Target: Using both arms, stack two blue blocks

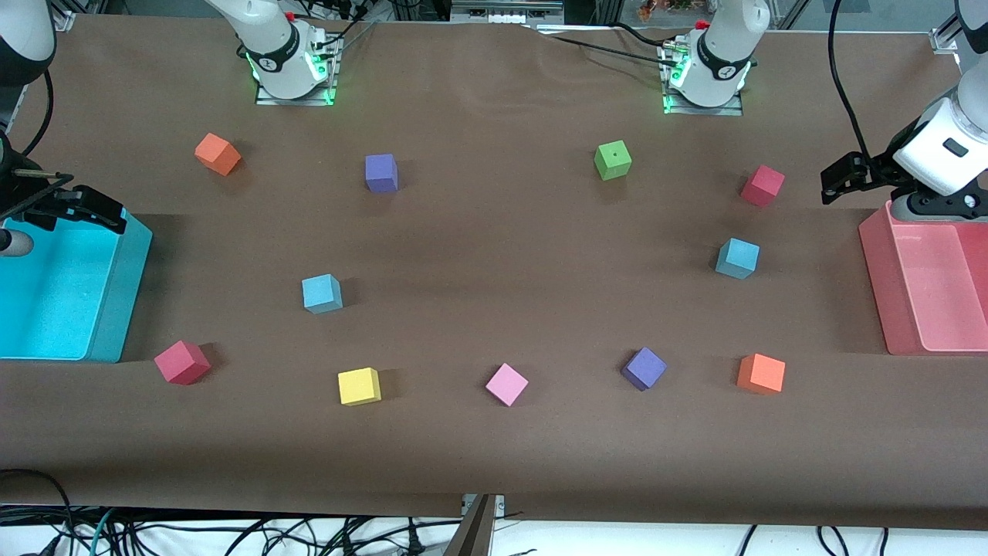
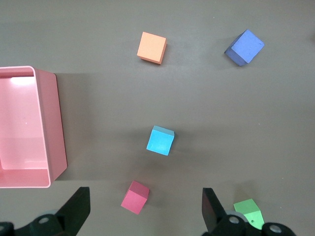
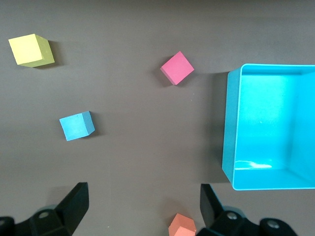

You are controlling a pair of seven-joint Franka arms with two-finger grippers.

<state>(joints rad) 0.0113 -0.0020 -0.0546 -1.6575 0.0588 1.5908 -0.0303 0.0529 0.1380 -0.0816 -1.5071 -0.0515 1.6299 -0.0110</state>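
On the brown table (image 1: pixel 494 309), the two blue blocks lie well apart, unstacked: one (image 1: pixel 322 293) at nine o'clock from centre, the other (image 1: pixel 737 258) near three. Left gripper (image 1: pixel 837 179) hangs just past the edge of the pink bin (image 1: pixel 876 262), fingers apart; right gripper (image 1: pixel 96 212) apparently over the cyan bin (image 1: pixel 123 309), fingers spread.

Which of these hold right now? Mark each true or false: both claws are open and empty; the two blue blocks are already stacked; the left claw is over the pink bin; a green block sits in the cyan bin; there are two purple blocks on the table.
1. Both claws are open and empty. True: left claw, right claw.
2. The two blue blocks are stacked. False: one blue block and the other blue block lie far apart on the table.
3. The left claw is over the pink bin. False: it hangs just past the edge of the pink bin.
4. A green block sits in the cyan bin. False: the green block is on the table; the cyan bin holds nothing.
5. Two purple blocks are on the table. True: purple block, second purple block.
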